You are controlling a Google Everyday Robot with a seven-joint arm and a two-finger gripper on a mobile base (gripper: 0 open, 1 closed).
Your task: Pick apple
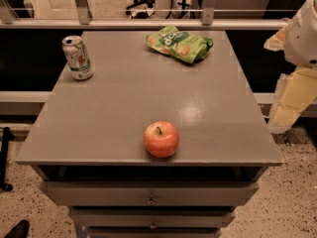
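A soda can (77, 57) stands upright at the far left of the grey bench (114, 103). The apple (161, 139) sits stem-up near the front edge, and a green snack bag (179, 43) lies at the back. Off the bench's right side, above speckled floor (292, 202), hangs the end effector (293, 97); I cannot tell if it is wide or narrow.

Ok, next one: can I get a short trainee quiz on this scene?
1. True or false: the apple lies near the table's front edge.
2. What stands left of the bag at the back? A) can B) apple C) cup
3. Fill in: the gripper hangs beyond the table's ____ edge, apart from the apple.
Key: 1 true; 2 A; 3 right.
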